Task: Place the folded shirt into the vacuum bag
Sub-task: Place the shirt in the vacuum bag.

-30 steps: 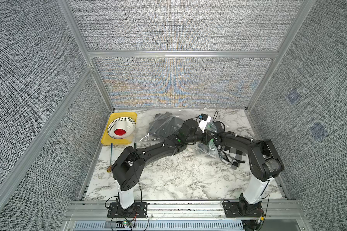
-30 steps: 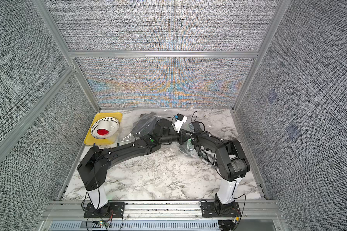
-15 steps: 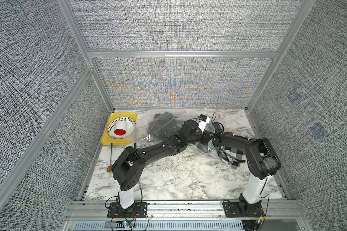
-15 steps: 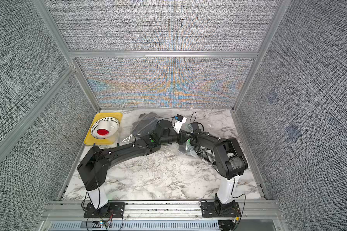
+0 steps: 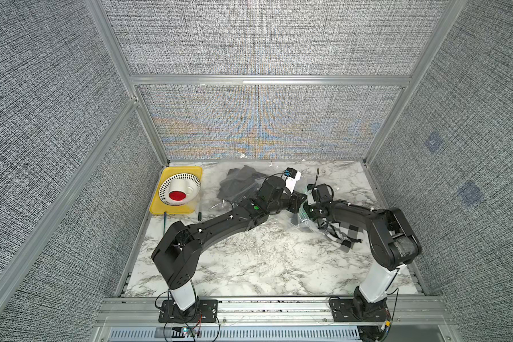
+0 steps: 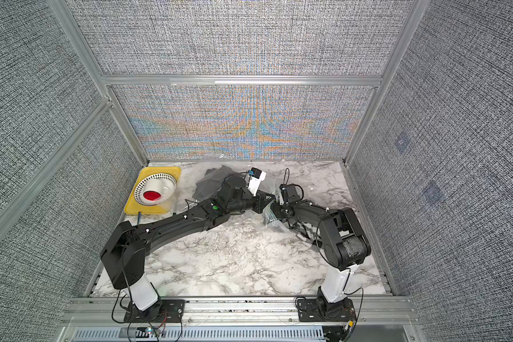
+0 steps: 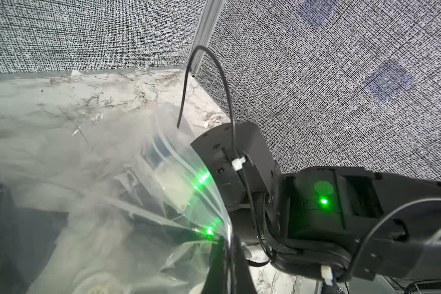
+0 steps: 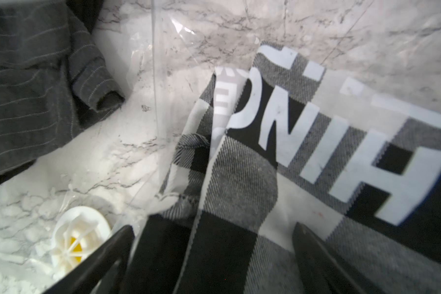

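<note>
The vacuum bag [image 5: 301, 221] [image 6: 270, 222] lies crinkled and clear across the back middle of the table. My left gripper [image 5: 297, 203] [image 6: 265, 202] [image 7: 229, 240] is shut on the bag's zip edge [image 7: 189, 163] and holds it up. The folded shirt [image 5: 341, 237] [image 6: 304, 231] [image 8: 239, 191], black-and-white checked, lies under my right arm, with white lettering printed on it. My right gripper [image 5: 306, 214] [image 8: 213, 226] stands open just above it, one finger on each side. The bag's white valve disc [image 8: 80, 236] sits beside one finger.
A dark grey pinstriped garment [image 5: 237, 183] [image 8: 31, 76] lies under plastic at the back, left of centre. A yellow tray [image 5: 157, 208] at the back left holds a white perforated bowl [image 5: 179, 189]. Two thin sticks [image 5: 165, 220] lie in front of the tray.
The right arm has shifted only slightly over the checked shirt. The left gripper has kept its hold on the bag's edge.
</note>
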{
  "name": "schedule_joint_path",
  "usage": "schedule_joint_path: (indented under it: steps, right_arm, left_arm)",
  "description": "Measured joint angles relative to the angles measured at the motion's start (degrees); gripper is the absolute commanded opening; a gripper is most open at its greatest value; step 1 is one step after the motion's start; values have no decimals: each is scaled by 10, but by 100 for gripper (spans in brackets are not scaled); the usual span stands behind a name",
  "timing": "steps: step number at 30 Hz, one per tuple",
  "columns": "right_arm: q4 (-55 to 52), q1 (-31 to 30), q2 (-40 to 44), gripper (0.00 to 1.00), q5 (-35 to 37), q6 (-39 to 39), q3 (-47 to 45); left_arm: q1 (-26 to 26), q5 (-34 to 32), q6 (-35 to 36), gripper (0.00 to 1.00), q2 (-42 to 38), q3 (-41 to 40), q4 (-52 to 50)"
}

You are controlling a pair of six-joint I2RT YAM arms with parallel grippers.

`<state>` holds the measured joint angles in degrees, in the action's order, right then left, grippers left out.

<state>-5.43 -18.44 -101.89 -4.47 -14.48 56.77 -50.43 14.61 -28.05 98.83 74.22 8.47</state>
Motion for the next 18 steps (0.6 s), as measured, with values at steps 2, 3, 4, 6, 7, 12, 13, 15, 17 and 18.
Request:
schedule_joint_path:
  steps: [2, 3, 4, 6, 7, 12, 13, 15, 17, 18]
  right_arm:
    - [-6, 0, 16, 99, -8, -3, -2]
    - [-7, 0, 26, 98, -14, -3, -2]
    - [-7, -1, 36, 99, -20, -3, 0]
    - [-9, -1, 47, 98, -27, -3, 5]
    - [-10, -2, 49, 98, -31, -3, 9]
    - [-29, -3, 29, 98, -28, -4, 15]
    - [-35, -3, 24, 96, -24, -5, 15]
    - [-43, -3, 14, 91, -17, -8, 16]
    - [-49, -3, 3, 84, -11, -8, 19]
    - [-51, -3, -5, 83, -5, -9, 23]
  left_arm:
    - [0, 1, 2, 0, 1, 0, -1]
    - [0, 2, 2, 0, 1, 0, -1]
    - [0, 3, 2, 0, 2, 0, -1]
    - [0, 6, 2, 0, 6, 1, 0]
    - [0, 7, 2, 0, 8, 1, 0]
    - [0, 18, 1, 0, 14, 2, 5]
    - [0, 19, 0, 0, 16, 2, 5]
    - [0, 21, 0, 0, 17, 2, 5]
    - [0, 21, -1, 0, 18, 2, 6]
    - [0, 23, -1, 0, 18, 2, 7]
